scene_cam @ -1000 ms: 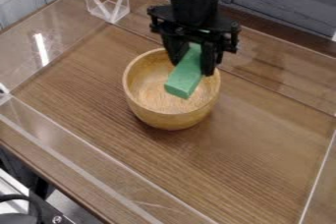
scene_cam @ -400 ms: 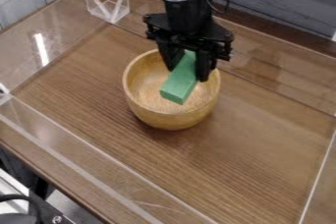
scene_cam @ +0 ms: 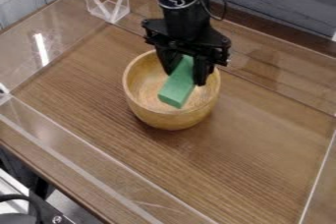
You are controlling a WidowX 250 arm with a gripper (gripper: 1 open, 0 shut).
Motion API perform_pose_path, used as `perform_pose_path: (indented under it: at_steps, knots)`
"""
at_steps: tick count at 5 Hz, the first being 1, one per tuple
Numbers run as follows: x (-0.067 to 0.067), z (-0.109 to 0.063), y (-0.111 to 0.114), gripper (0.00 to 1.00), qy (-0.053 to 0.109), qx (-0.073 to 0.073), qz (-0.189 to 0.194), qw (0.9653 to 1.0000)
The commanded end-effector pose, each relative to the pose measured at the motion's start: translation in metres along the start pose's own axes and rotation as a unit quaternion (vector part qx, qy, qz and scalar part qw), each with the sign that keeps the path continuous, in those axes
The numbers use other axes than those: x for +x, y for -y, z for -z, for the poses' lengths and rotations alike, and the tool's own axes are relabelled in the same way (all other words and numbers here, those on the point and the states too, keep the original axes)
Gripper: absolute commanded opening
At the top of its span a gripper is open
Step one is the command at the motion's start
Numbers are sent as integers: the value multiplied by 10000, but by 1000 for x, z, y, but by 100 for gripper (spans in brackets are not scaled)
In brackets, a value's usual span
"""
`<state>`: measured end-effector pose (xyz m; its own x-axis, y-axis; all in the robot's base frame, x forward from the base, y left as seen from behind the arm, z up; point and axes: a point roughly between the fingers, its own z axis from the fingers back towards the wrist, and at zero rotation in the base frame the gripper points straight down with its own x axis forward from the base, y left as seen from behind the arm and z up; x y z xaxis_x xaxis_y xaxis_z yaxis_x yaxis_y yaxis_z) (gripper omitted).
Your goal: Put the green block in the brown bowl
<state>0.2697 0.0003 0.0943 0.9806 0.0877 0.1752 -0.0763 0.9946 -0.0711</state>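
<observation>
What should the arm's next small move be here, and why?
Probably open the gripper and let go. It is shut on the green block, which hangs tilted with its lower end already inside the brown bowl, so releasing should drop it in.

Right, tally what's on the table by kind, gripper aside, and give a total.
Green block: 1
Wooden bowl: 1
Clear plastic stand at the back: 1
Total: 3
</observation>
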Motion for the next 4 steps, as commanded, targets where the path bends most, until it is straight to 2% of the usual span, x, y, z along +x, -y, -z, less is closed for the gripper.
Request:
perform_pose_path:
  at_steps: [1, 4]
  knots:
    - [6, -5, -4, 0, 188, 29, -34, 9998]
    - [6, -1, -9, 0, 197, 69, -95, 9997]
